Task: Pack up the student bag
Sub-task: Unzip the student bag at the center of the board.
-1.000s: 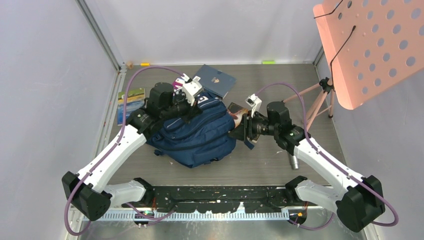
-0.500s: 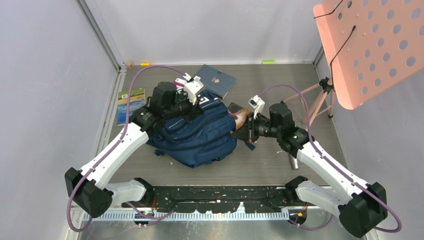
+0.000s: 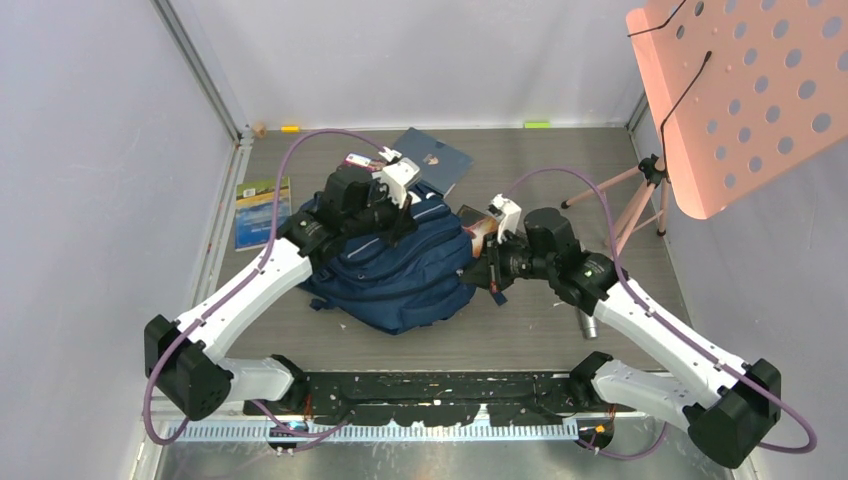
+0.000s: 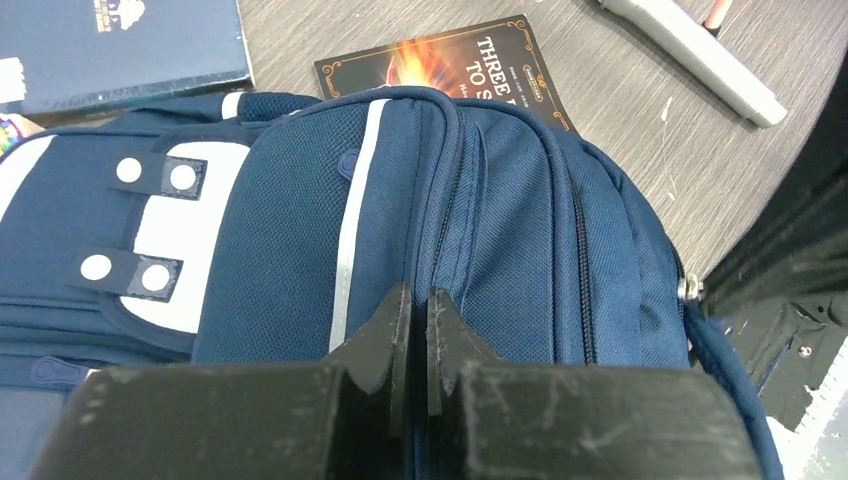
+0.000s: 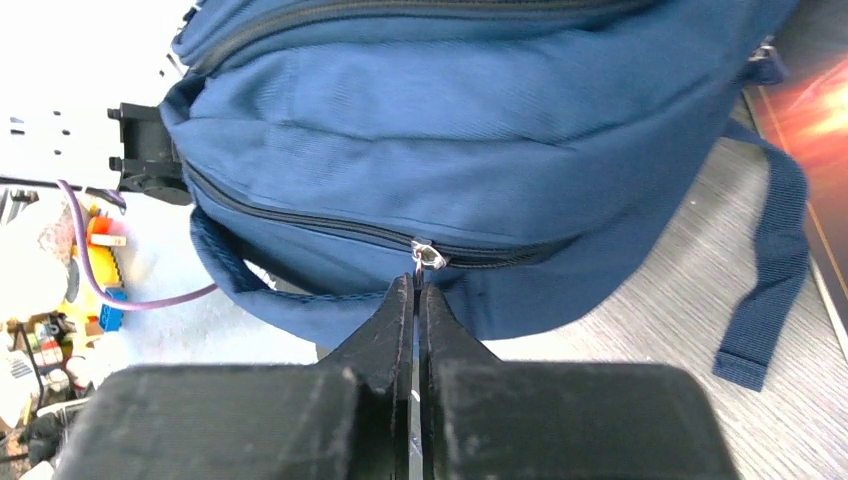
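Grey table [image 3: 560,330]: student bag [image 3: 400,280] zipped; right tool [image 5: 415,290] pinching zipper pull [image 5: 428,255], left tool [image 4: 412,300] pressed together.

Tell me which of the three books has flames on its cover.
The black book lying right of the student bag, against it. The navy book farther back and the green-and-yellow book on the left show no flames.

Navy student bag [image 3: 400,282], zips closed, lying front pocket up
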Motion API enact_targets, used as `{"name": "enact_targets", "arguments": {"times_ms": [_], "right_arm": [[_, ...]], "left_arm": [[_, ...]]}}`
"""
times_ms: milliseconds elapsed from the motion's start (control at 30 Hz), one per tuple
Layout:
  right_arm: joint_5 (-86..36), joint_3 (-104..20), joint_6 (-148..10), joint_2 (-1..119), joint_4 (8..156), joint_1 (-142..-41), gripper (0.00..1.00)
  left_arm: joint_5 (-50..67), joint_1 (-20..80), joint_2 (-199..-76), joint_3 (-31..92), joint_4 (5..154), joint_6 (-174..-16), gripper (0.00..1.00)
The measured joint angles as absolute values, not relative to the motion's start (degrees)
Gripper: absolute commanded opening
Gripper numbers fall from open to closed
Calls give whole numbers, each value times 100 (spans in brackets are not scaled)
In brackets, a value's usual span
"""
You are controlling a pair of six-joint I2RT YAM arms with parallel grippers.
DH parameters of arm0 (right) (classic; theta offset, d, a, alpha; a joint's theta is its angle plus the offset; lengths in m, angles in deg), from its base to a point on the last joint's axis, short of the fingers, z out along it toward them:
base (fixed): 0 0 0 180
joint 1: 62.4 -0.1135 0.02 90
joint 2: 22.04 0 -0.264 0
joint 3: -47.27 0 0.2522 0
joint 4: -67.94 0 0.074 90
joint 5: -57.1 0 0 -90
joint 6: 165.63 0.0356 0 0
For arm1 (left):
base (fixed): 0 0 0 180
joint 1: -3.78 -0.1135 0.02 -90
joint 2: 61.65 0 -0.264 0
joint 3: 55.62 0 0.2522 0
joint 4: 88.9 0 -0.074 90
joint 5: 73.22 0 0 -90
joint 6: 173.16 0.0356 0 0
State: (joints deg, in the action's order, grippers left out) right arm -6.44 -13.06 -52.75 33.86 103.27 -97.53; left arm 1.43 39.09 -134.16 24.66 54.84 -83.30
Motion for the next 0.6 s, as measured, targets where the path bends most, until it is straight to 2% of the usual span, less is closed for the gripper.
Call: {"name": "enact_targets", "arguments": {"times_ms": [600], "right_arm": [[-2334,-2519,-5009,4555,10432,-12103,1]], "left_arm": [[447,4007,-13866,2473,5899,-9237,0]]}}
